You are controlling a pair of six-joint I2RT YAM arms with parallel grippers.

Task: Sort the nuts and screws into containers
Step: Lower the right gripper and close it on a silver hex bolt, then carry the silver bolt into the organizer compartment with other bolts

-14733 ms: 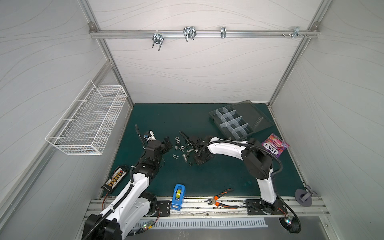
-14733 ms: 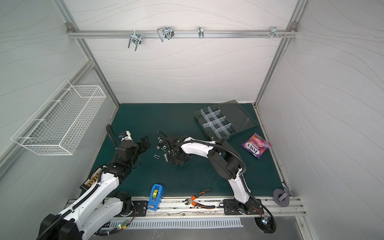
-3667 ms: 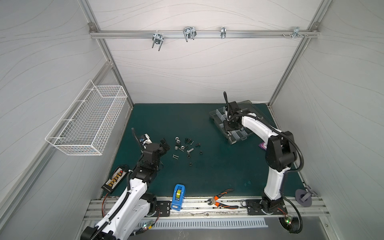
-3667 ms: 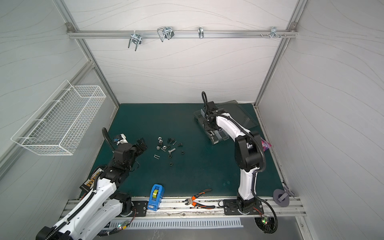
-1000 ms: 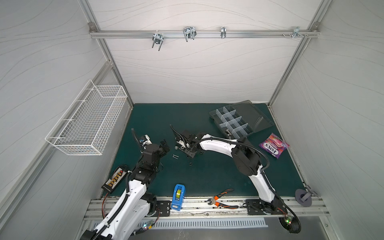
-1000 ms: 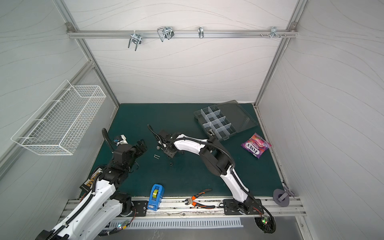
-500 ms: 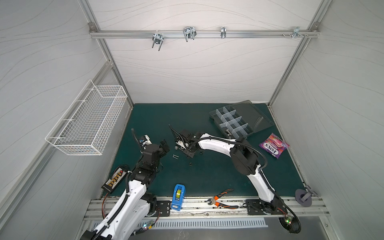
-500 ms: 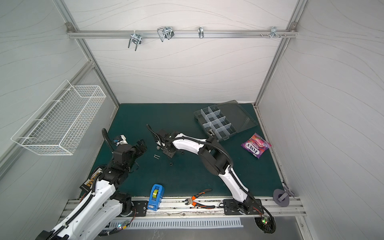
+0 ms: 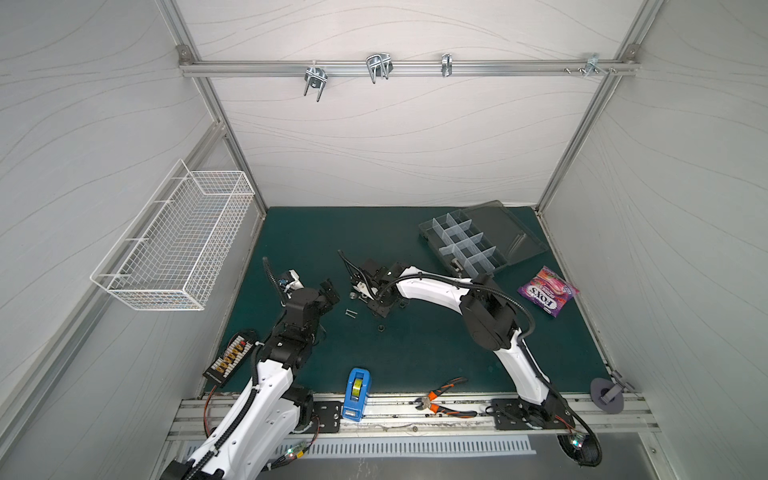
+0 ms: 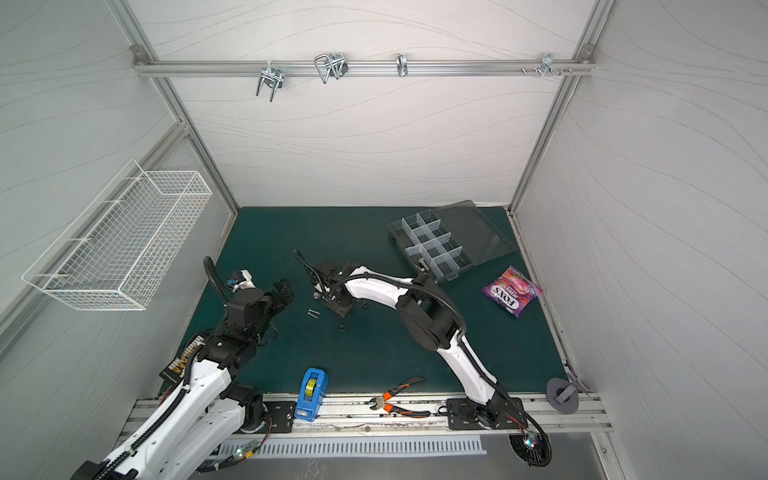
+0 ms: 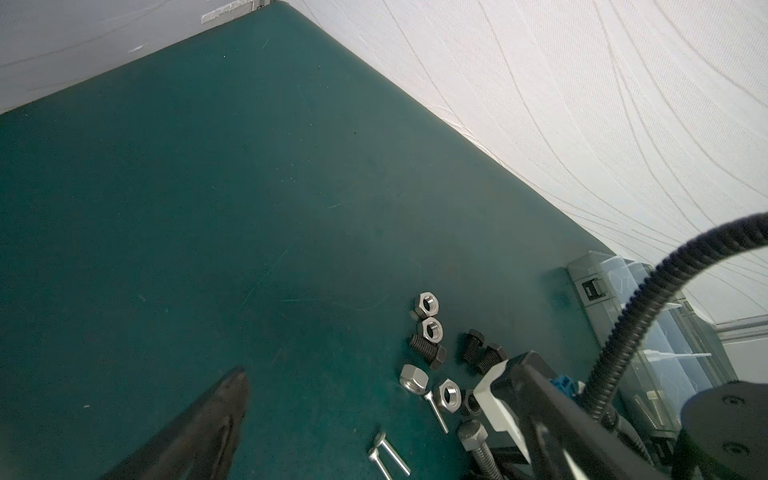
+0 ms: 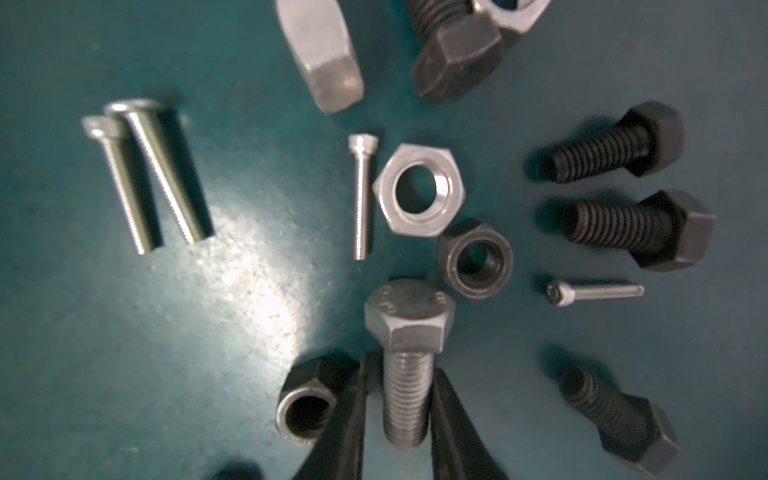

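Your right gripper (image 12: pixel 399 370) stands low over the loose screws (image 12: pixel 141 187) and nuts (image 12: pixel 478 257) on the green mat (image 12: pixel 124 332). Its jaws are narrowed to either side of the threaded shank of the silver hex bolt (image 12: pixel 409 320); whether they press on it you cannot tell. Your left gripper (image 9: pixel 329 291) hangs wide open and empty, near the heap. The organizer box (image 9: pixel 461 243) lies well apart, far right, lid open.

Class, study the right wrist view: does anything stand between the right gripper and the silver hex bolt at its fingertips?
Nothing visible does. The right gripper straddles the silver hex bolt at its threaded shank. A dark nut lies just outside one finger, not between.
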